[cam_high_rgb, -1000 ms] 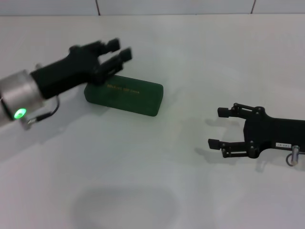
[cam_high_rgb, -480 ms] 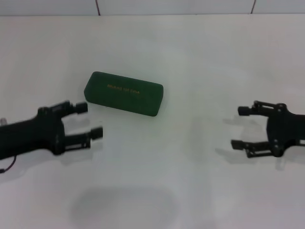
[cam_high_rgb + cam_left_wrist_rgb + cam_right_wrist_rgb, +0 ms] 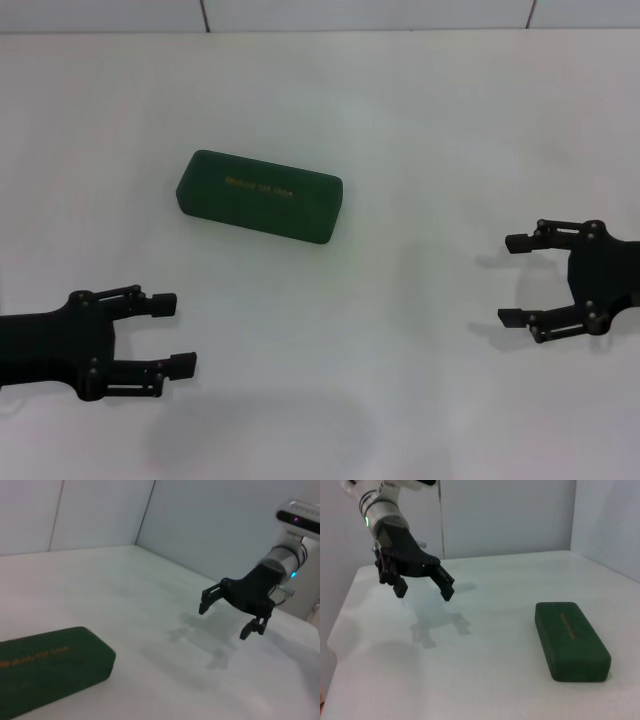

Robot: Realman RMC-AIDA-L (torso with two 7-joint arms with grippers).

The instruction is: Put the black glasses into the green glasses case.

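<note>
**Case shut, glasses nowhere to be seen**

Nearest the robot, the left gripper (image 3: 178, 333) hovers low over the white table (image 3: 420, 120) on the robot's left, its 2 fingers spread wide and holding nothing. On the robot's right, a little farther out, the right gripper (image 3: 515, 280) sits the same way: fingers parted, empty, pointing inward. Both are well apart from the case.

Farther back, left of centre, the green glasses case (image 3: 260, 195) lies flat with its lid closed, gold lettering facing up. Nothing touches it.

The black glasses cannot be found in any of the 3 views. They may be inside the closed case, or off the table; the pictures do not settle it. If they are inside, the task looks finished. If not, neither gripper has anything to carry.

Risks, as a judgement: the case is a smooth hard shell on a slick surface, so a push from 1 finger on the lid would likely slide it rather than open it unless the other gripper braces it. A pinch across its rounded corners could slip off.

Hard to make out: the case's hinge side and seam, and whether the lid is fully latched. The left wrist view cuts off the case's left end, and neither wrist view shows its own arm's fingers.
</note>
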